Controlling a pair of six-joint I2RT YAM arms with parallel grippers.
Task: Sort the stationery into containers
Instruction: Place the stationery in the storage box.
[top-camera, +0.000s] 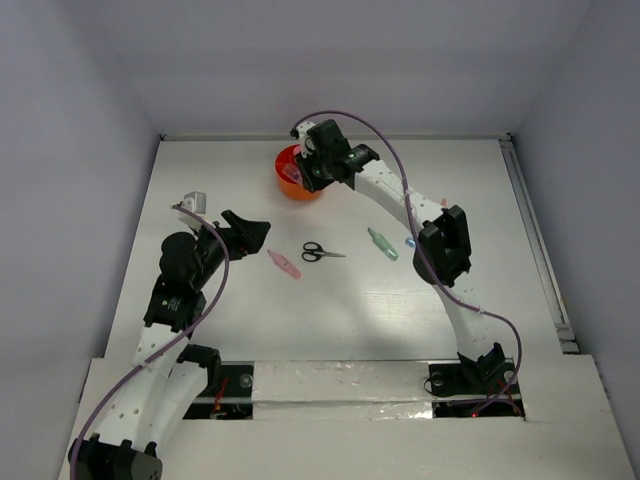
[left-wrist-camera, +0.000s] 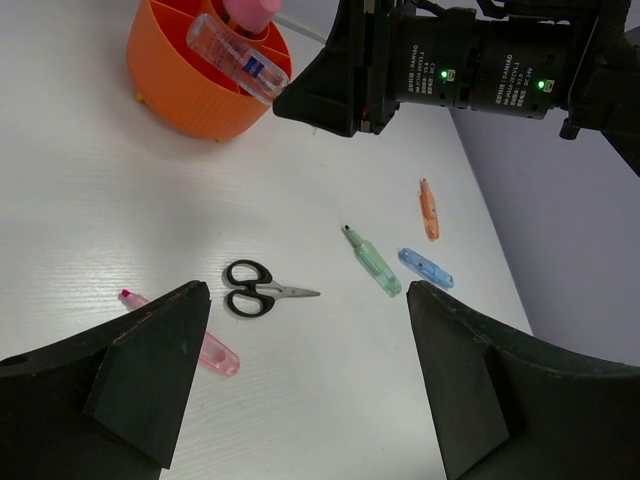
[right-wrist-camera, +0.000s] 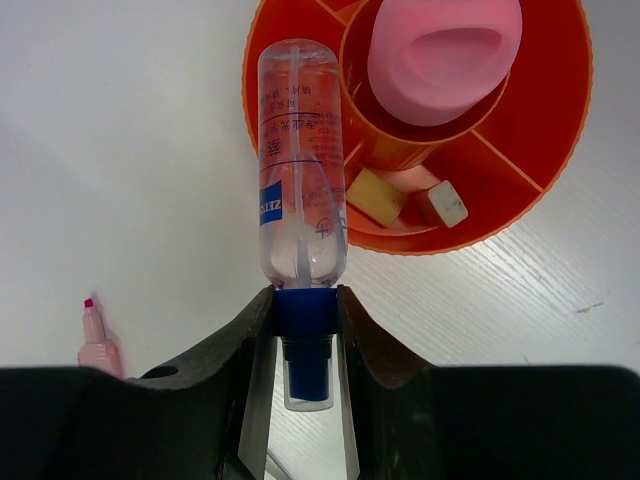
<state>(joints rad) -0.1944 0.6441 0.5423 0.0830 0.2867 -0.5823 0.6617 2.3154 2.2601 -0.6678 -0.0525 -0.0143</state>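
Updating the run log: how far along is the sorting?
Done: pink lump and two yellowish bits sit in the tub. In hand: right gripper holds the clear bottle over the tub's rim. To do: scissors, pink marker, green marker, blue marker, orange marker lie on the table; left gripper is open.

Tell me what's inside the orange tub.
In the tub, a pink piece fills the central well; two yellowish blocks share an outer compartment. The bottle hides part of the next one.
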